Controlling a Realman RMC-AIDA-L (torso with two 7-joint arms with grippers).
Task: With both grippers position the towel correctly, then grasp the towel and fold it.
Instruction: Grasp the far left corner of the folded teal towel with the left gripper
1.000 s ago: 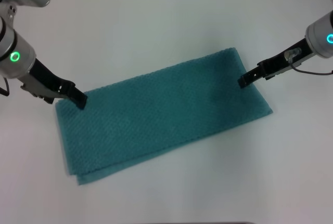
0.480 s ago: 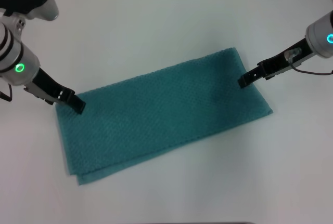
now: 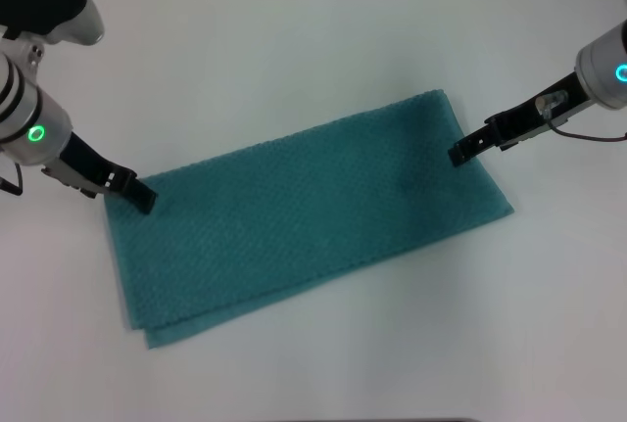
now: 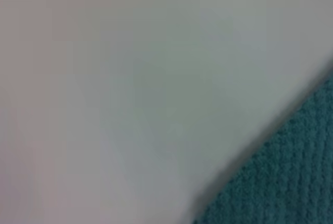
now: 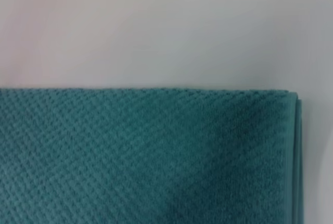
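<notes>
Teal waffle-textured rectangular towel (image 3: 304, 211), doubled, lies diagonally mid-frame on white surface (image 3: 294, 40). Left claw (image 3: 144, 198) at its left corner, right claw (image 3: 457, 154) at its right edge; cannot tell either's finger state.

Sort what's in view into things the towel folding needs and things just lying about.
Needed:
towel, lying flat, doubled
left gripper, at the towel's far left corner
right gripper, at the towel's right end

Lying about:
nothing loose; only the white table under the towel
</notes>
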